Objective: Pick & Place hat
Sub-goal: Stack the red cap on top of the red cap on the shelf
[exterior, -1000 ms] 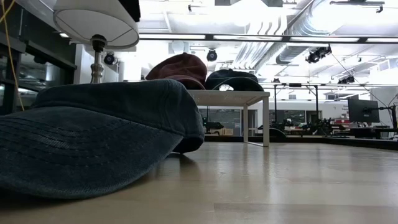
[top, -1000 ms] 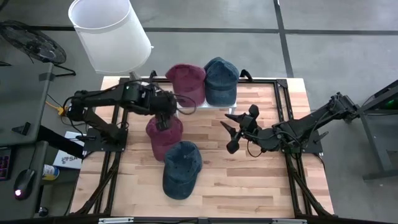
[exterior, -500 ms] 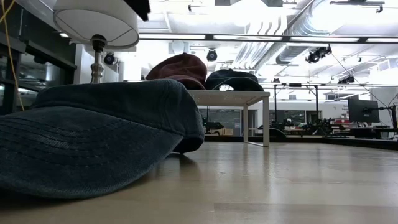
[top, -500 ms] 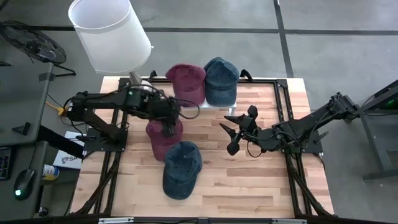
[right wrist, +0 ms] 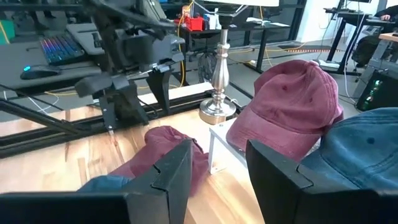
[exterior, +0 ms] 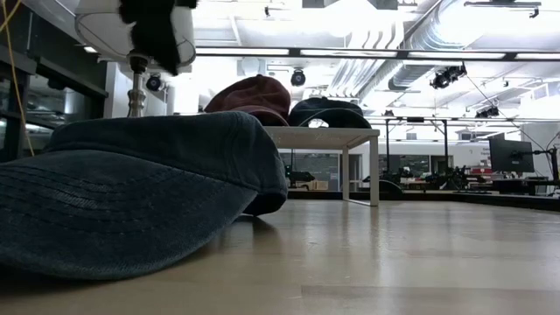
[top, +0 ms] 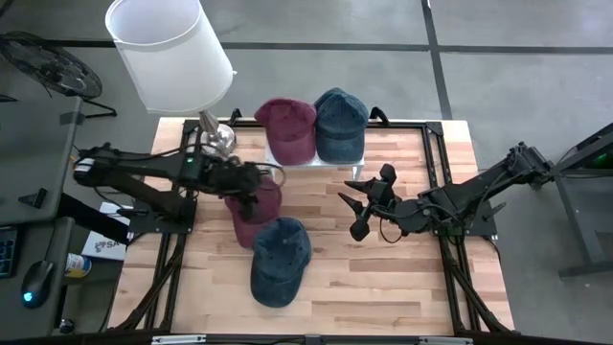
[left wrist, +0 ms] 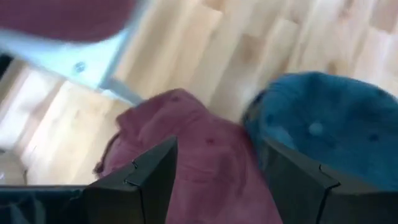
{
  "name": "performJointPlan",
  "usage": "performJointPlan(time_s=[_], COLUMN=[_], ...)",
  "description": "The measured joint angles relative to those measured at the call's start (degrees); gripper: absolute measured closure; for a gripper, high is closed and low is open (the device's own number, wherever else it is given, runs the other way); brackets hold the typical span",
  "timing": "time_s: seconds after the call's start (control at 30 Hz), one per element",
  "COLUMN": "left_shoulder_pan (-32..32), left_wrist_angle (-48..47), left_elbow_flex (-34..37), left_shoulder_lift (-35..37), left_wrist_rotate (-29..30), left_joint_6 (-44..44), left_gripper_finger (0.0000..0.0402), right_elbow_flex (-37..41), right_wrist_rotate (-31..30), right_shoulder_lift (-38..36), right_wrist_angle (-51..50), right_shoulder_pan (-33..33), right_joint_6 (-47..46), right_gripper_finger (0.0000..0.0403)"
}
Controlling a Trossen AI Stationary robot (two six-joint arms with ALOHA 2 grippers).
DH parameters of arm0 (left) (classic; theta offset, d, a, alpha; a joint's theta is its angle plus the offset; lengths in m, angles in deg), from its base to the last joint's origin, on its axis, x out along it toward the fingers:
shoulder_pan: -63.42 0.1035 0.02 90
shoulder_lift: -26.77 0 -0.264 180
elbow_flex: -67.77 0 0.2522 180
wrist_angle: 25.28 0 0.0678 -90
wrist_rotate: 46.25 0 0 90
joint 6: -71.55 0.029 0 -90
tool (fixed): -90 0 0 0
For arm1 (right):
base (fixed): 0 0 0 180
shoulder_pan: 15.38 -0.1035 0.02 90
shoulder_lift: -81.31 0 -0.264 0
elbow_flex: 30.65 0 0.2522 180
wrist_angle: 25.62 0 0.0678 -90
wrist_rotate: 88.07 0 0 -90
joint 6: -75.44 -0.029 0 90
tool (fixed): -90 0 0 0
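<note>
**Left gripper partly open above the maroon cap on the tabletop**

The maroon cap (top: 252,206) I am after lies crumpled on the wooden tabletop (top: 402,278), roughly mid-board, with its far end just beside a small white stand (right wrist: 219,146). A blue cap (top: 278,259) touches its near edge. It is washed cotton, dull red, with a stitched crown that has slumped flat and folded on itself. I judge it light and soft, so it will sag and drape once lifted. It will not slip much, and nothing about it is fragile. The brim should be the only stiff part, but I cannot make it out among the folds. Failing that, I would pinch a raised fold of the crown, keeping clear of the blue cap.

My left gripper (top: 251,184) hangs directly over the maroon cap with its fingers (left wrist: 140,183) partly open and nothing between them. In the left wrist view the cloth fills the gap below them; I cannot tell whether the tips touch it.

On the white stand sit a second maroon cap (top: 287,126) and a second blue cap (top: 340,123), side by side and touching. A lamp (top: 172,57) stands at the far left corner.

My right gripper (top: 362,199) waits well apart at the right, partly open and empty.
</note>
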Motion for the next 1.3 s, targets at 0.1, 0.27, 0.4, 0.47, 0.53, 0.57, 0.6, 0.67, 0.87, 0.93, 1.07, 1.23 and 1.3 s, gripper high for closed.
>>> performJointPlan(time_s=[0.1, 0.27, 0.4, 0.47, 0.53, 0.57, 0.6, 0.67, 0.87, 0.93, 1.07, 1.23, 1.3], left_shoulder_pan=[0.00, 0.02, 0.58, 2.26, 4.78, 6.04, 7.44, 9.73, 17.37, 20.35, 24.99, 31.23, 33.56], left_wrist_angle=[3.12, 7.71, 8.65, 8.54, 8.54, 8.60, 8.56, 8.74, 11.12, 13.34, 19.70, 22.49, 22.22], left_elbow_flex=[6.90, 17.37, 23.60, 25.59, 27.01, 27.40, 27.82, 28.16, 28.12, 28.12, 28.12, 28.12, 28.12], left_shoulder_lift=[6.95, 16.77, 22.15, 23.75, 24.29, 24.38, 24.23, 23.45, 19.35, 17.66, 14.78, 11.97, 11.21], left_wrist_rotate=[2.54, 5.19, 8.70, 8.64, 6.11, 4.85, 3.39, 1.39, -1.88, -6.21, -14.43, -21.79, -25.36], left_joint_6=[-4.51, -13.89, -22.19, -27.27, -33.08, -36.04, -38.18, -39.54, -37.08, -31.71, -17.31, -7.17, -3.18], left_gripper_finger=[0.0177, 0.0177, 0.0177, 0.0177, 0.0177, 0.0177, 0.0177, 0.0177, 0.0177, 0.0177, 0.0177, 0.0177, 0.0177], right_elbow_flex=[0.00, 0.00, 0.00, 0.00, 0.00, 0.01, 0.00, 0.00, 0.02, 0.00, 0.00, 0.00, 0.00], right_wrist_rotate=[0.01, 0.00, 0.01, 0.01, -0.09, -0.16, -0.15, -0.37, -0.42, -0.34, 0.16, 1.06, 1.08], right_shoulder_lift=[0.00, 0.00, 0.00, 0.00, 0.00, 0.00, 0.00, 0.00, 0.00, 0.00, 0.00, 0.00, 0.00], right_wrist_angle=[-0.38, -0.83, -0.87, -0.87, -0.85, -0.83, -0.80, -0.73, -0.70, -0.69, -0.69, -0.70, -0.72], right_shoulder_pan=[0.00, 0.00, 0.00, 0.00, 0.00, 0.00, 0.00, 0.02, 0.02, 0.02, 0.02, 0.02, 0.02], right_joint_6=[-0.15, -0.98, -1.01, -1.04, -1.16, -1.13, -1.14, -1.18, -1.20, -1.20, -1.20, -1.20, -1.20], right_gripper_finger=[0.0257, 0.0257, 0.0256, 0.0256, 0.0257, 0.0256, 0.0256, 0.0256, 0.0256, 0.0256, 0.0256, 0.0256, 0.0256])
